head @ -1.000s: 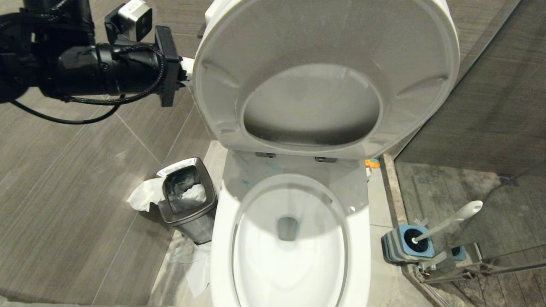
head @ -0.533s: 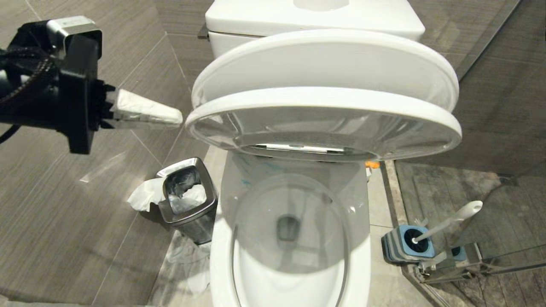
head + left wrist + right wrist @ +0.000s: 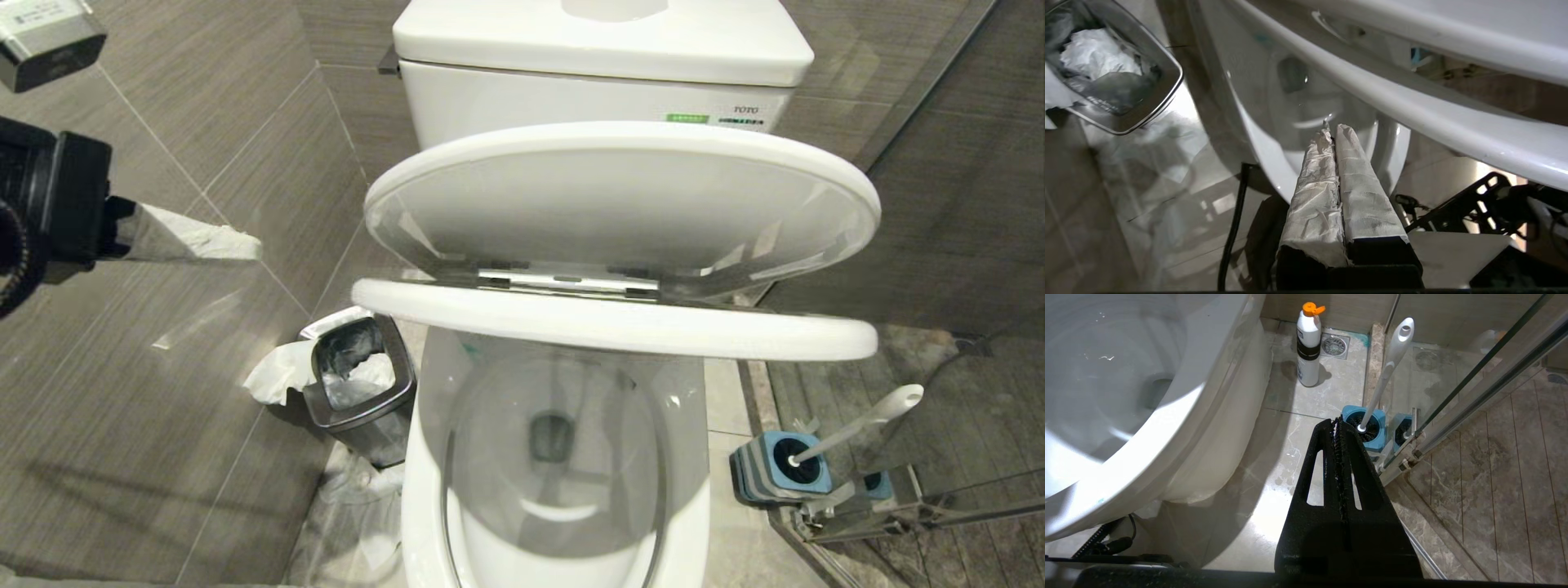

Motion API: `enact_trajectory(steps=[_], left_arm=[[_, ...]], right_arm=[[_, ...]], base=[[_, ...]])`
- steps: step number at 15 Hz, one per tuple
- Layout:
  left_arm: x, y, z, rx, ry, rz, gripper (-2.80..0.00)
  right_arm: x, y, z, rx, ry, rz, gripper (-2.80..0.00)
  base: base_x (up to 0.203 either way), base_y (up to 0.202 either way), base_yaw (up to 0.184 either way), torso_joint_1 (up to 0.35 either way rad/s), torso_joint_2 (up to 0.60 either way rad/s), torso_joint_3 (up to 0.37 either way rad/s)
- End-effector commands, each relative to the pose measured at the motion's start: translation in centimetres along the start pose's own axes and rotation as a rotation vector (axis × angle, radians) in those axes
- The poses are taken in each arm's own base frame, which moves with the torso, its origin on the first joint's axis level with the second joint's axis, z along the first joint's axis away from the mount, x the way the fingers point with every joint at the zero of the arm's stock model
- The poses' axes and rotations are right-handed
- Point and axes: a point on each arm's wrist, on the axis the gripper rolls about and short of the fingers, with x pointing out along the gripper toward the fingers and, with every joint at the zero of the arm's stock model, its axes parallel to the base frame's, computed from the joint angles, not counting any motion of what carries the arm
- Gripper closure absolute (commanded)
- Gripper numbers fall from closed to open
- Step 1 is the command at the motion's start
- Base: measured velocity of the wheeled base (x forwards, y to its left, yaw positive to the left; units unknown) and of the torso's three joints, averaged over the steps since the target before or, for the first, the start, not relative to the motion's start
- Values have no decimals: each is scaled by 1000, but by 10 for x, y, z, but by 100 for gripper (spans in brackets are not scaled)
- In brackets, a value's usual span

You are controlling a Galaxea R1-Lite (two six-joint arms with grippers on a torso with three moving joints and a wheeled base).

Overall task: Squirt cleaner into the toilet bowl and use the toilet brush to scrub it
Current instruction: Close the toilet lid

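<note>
The white toilet bowl fills the middle of the head view, and its seat and lid hang half-lowered over the basin. A turquoise smear of cleaner marks the rim behind the basin. The toilet brush stands in its blue holder on the floor to the right. My left gripper is shut and empty, with paper-wrapped fingers, left of the seat and apart from it. My right gripper is shut and empty, high over the floor, well short of the brush holder.
A steel waste bin with tissue stands left of the bowl. A white bottle with an orange cap stands by a floor drain behind the bowl. A glass shower door frame runs just right of the brush holder.
The seat and lid have swung down from upright to half-lowered over the bowl, uncovering the tank. My left gripper has drawn back to the left, away from the lid's edge.
</note>
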Motion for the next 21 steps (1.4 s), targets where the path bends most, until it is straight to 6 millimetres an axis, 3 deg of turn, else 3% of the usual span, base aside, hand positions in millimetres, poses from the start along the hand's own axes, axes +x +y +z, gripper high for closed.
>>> enact_trajectory(steps=[1,6,17,21], left_arm=[[-6,-2,-5,12,11,15,0],[-10,-3,-6,3,6,18,0],[-15,-6,-7,12,-7,19,0],[-4,-9,-7,50,43,-16,0]], right_arm=[[0,0,0,0,1,0,0],[0,0,0,0,1,0,0],[0,0,0,0,1,0,0],[0,0,0,0,1,0,0]], base=[[0,0,0,0,0,0],[0,0,0,2,1,27],[0,0,0,0,2,189],[0,0,0,1,1,51]])
